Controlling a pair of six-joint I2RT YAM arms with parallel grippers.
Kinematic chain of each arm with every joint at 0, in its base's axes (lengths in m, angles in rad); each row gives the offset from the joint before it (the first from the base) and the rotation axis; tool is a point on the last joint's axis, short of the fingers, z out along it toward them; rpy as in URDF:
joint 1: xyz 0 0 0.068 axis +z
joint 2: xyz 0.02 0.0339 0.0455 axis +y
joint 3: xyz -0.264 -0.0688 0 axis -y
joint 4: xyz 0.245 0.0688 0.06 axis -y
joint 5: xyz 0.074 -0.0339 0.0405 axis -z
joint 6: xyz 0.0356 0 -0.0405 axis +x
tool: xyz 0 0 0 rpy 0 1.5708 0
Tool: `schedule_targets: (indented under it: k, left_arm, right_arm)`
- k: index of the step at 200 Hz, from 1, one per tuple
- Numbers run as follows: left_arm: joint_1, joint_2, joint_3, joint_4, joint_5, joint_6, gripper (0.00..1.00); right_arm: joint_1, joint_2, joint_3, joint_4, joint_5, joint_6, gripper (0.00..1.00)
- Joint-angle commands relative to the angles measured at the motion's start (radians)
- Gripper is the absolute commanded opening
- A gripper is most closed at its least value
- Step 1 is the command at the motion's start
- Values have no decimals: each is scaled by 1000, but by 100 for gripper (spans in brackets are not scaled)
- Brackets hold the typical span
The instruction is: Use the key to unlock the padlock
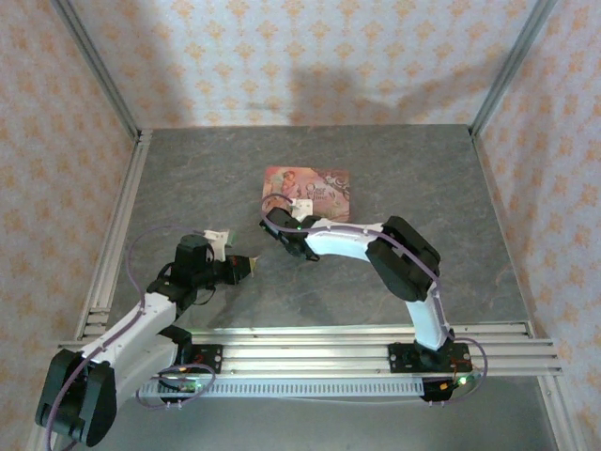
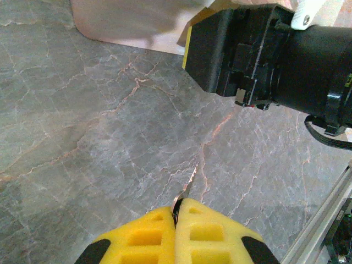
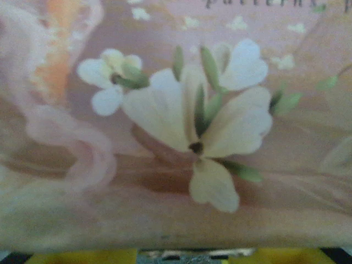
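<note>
Low in the left wrist view, the left gripper pinches a thin silver key, blade outward for insertion; the right gripper, spread unclear, sits against the pink illustrated tin.

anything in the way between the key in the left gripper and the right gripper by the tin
Nothing visible: only bare table lies between the key in the shut left gripper and the right gripper at the tin.

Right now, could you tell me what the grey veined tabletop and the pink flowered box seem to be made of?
Grey veined tabletop: stone or stone-print laminate by its look, matt, with pale branching veins. Pink flowered box: printed tin or card, perhaps; soft sheen, too blurred to settle.
</note>
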Motion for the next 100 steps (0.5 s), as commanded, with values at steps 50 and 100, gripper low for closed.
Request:
schedule_targets:
  k: [50, 100]
  left_arm:
    - [9, 27, 35, -14, -11, 41, 0]
    - [8, 23, 36, -9, 1, 39, 0]
  right_arm:
    - [-57, 9, 34, 33, -61, -105, 15]
    - [-68, -75, -18, 84, -189, -202, 2]
